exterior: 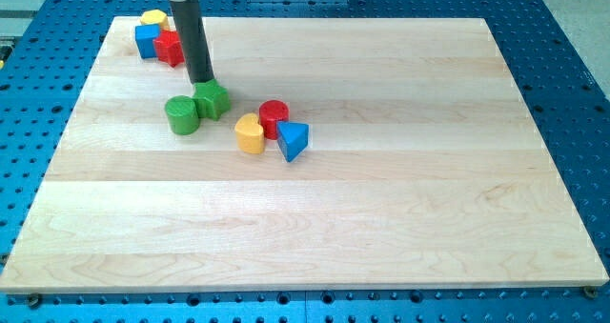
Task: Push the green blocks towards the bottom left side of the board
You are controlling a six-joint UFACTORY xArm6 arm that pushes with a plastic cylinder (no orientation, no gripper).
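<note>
We see a pale wooden board (381, 218) on a blue perforated table (572, 66). Our arm ends in a dark rod with no gripper, so there is nothing to open or close. My tip (202, 82) rests at the upper edge of a green block (213, 100) of irregular shape, touching it. A green cylinder (181, 114) sits just beside that block, on the view's left and slightly lower. Both greens lie in the board's upper left part, well apart from the bottom left corner. To their right, close together, sit a yellow block (250, 134), a red cylinder (274, 117) and a blue triangle (294, 140). Near the top left corner cluster a second blue block (145, 41), a second red block (170, 49) and a second yellow block (152, 18).
</note>
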